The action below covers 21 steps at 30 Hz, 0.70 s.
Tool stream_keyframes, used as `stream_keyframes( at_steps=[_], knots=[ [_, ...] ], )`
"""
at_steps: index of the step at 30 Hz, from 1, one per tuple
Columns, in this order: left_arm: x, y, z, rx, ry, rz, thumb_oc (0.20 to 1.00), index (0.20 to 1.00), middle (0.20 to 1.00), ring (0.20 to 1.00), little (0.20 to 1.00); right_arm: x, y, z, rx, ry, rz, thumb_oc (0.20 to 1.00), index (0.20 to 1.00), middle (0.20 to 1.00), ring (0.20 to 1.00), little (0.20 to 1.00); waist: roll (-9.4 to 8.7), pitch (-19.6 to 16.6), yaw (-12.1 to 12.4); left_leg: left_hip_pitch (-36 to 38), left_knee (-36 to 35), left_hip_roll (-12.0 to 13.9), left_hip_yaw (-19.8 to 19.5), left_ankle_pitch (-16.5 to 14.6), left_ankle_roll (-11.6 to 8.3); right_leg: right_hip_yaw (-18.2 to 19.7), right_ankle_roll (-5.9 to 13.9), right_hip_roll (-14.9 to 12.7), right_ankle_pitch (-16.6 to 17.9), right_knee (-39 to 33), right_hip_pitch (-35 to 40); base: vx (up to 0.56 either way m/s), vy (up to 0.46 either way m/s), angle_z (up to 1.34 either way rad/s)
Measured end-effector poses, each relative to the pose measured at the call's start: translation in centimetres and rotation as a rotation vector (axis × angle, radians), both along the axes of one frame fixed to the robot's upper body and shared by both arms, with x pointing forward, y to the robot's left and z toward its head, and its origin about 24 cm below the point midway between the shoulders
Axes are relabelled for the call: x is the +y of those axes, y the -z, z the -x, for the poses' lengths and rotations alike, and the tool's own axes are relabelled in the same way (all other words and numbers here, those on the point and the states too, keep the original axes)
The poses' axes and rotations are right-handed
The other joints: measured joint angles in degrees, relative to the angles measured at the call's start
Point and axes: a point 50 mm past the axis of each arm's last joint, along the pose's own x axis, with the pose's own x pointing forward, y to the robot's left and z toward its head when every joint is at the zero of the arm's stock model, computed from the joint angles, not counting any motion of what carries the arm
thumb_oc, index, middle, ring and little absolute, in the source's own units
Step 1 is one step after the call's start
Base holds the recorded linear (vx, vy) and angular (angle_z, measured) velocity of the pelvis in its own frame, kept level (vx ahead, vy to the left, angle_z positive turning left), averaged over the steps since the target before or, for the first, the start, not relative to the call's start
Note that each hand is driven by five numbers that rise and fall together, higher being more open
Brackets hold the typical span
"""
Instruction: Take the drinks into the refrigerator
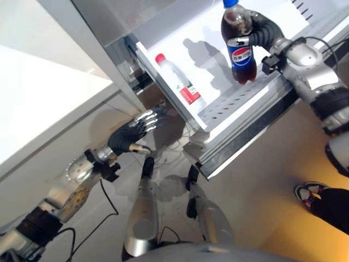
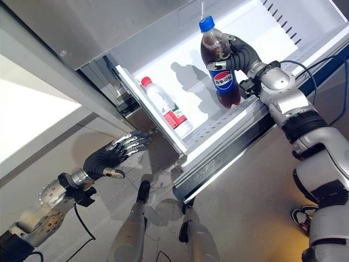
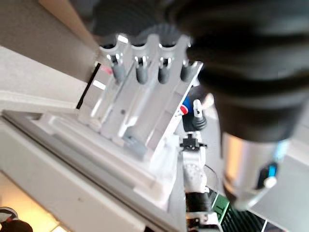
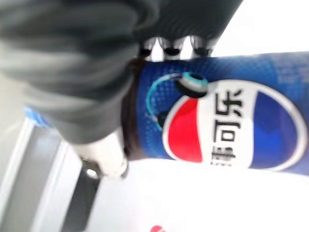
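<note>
Left hand (image 1: 130, 137) at about 8 o'clock in the head views, low beside the refrigerator (image 2: 65, 33) cabinet; fingers (image 1: 150, 119) straight and released, holding nothing, tips near the front corner of the pulled-out drawer.

Drawer (image 1: 240, 112): white, open, running from centre toward 2 o'clock. Contents: one clear bottle with red cap and red label (image 1: 177, 82), lying on its side against the drawer's left wall, cap toward 11 o'clock. The rest of the drawer floor to its right is bare white with room to spare.

Cola bottle (image 2: 220, 63), blue cap and blue label, dark drink inside: upright over the drawer's right half at about 1 o'clock. Whether its base touches the drawer floor, cannot tell. Right hand (image 2: 242, 54) comes in from 3 o'clock, fingers wrapped round the bottle's upper body; wrist view shows them clasped just above the label.

Count: two bottles, one drawer.

A person's shoe (image 1: 306, 194) on the floor at 4 o'clock.
</note>
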Motion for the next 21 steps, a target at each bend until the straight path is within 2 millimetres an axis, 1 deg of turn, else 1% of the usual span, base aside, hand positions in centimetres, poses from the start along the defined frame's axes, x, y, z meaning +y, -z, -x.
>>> stream_keyframes(
  at_steps=[4,10,14,16,18,20,21],
  knots=[
    [-0.7,0.1,-0.1,-0.003,0.022,-0.014,1.0,1.0,1.0,1.0,1.0,0.4,-0.7,-0.3,-0.03,0.041,0.067,0.2,0.2,0.2,0.2,0.2,-0.03,0.0,-0.1,-1.1,0.8,0.0,0.0,0.1,-0.12,0.0,-0.14,0.0,0.4,0.0,-0.7,0.0,0.0,0.0],
    [-0.9,0.4,0.0,0.011,0.026,-0.014,1.0,1.0,1.0,1.0,1.0,1.0,-0.6,-0.7,-0.031,0.066,0.117,0.2,0.2,0.2,0.2,0.2,-0.06,0.0,0.1,-1.4,1.1,0.0,0.0,0.1,-0.18,0.0,-0.17,0.0,0.6,0.0,-0.8,0.0,0.0,0.0],
    [-0.9,0.5,0.0,0.013,0.019,-0.012,1.0,1.0,1.0,1.0,1.0,1.1,-0.5,-0.9,-0.024,0.082,0.124,0.2,0.2,0.2,0.2,0.2,-0.09,0.1,0.1,-1.4,1.1,0.0,0.0,0.1,-0.19,0.0,-0.18,0.1,0.7,0.0,-0.8,0.0,0.0,0.0],
    [-0.9,0.4,0.0,0.012,0.014,-0.011,1.0,1.0,1.0,1.0,1.0,1.5,-0.7,-1.2,-0.023,0.097,0.13,0.2,0.2,0.2,0.2,0.2,-0.1,0.1,0.0,-1.5,1.1,0.0,0.0,0.1,-0.19,0.0,-0.2,0.1,0.7,0.0,-1.0,0.0,0.0,0.0],
    [-0.9,0.4,-0.1,0.01,0.009,-0.01,1.0,1.0,1.0,1.0,1.0,1.6,-0.5,-1.4,-0.012,0.116,0.145,0.2,0.2,0.2,0.2,0.2,-0.12,0.1,0.2,-1.7,1.1,0.0,0.0,0.1,-0.2,0.0,-0.21,0.1,0.7,0.0,-1.1,0.0,0.0,0.0],
    [-0.9,0.4,-0.1,0.011,0.008,-0.009,1.0,1.0,1.0,1.0,1.0,1.8,0.1,-1.8,0.0,0.148,0.12,0.2,0.2,0.2,0.2,0.2,-0.09,0.1,0.6,-1.9,1.2,0.0,0.0,0.1,-0.22,0.0,-0.21,0.1,0.7,0.0,-1.4,0.0,0.0,0.0],
    [-0.9,0.4,-0.1,0.01,0.005,-0.009,1.0,1.0,1.0,1.0,1.0,2.0,0.5,-1.9,0.009,0.16,0.139,0.2,0.2,0.2,0.2,0.2,-0.07,0.1,0.8,-2.4,1.3,0.0,0.0,0.1,-0.22,0.0,-0.21,0.1,0.7,0.0,-1.9,0.0,0.0,0.0]
  ],
)
